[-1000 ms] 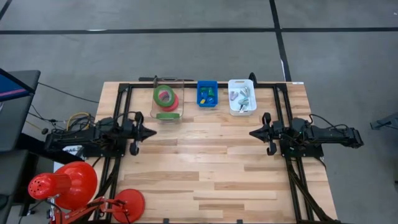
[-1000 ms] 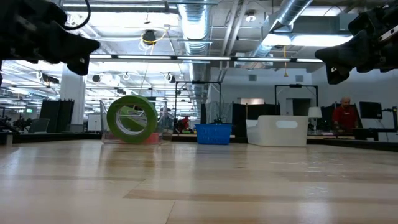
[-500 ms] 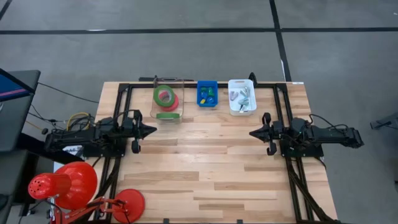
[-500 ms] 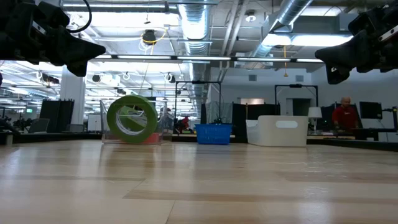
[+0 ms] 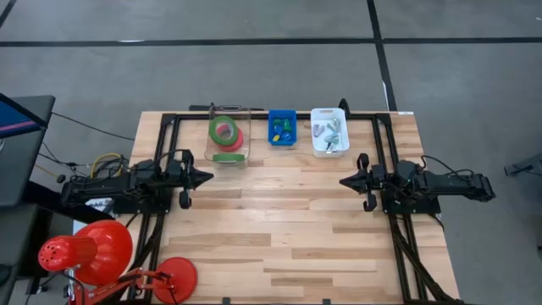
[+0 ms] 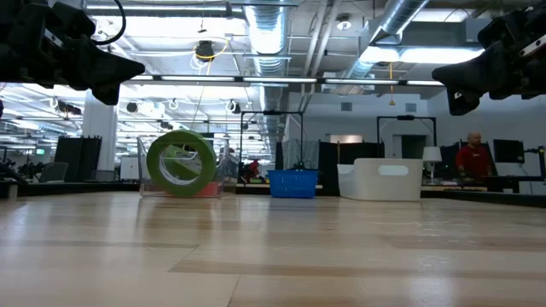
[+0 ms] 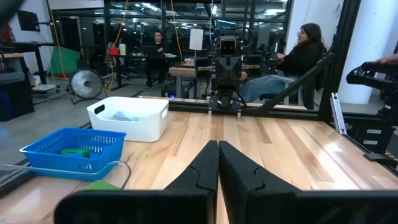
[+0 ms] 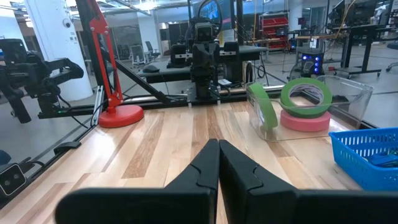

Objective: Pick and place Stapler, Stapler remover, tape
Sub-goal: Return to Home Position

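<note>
Along the far edge of the pale wooden desk (image 5: 279, 229) three containers stand in a row, and everything the task names appears to sit inside them. The clear plastic box (image 5: 208, 148) holds the tape: a green ring-shaped roll (image 5: 212, 127) lying flat on a red-pink roll (image 5: 240, 139), and a second green roll (image 5: 227, 158) leaning on edge against the box wall. Just beside it, the small blue mesh basket (image 5: 282, 113) carries little green and blue staplers (image 5: 284, 130). The white plastic tub (image 5: 329, 111) next along holds small silvery pieces (image 5: 329, 132), too small to tell apart. No loose item shows on the open wood, so the sorting looks finished. The left pincer (image 5: 206, 179) hovers above the desk's left side, fingers pressed together and holding nothing. The right pincer (image 5: 345, 181) faces it from the right side, likewise closed and empty. Both arms lie folded near their own edges, well apart from the containers, so I judge only parking is left, if anything
</note>
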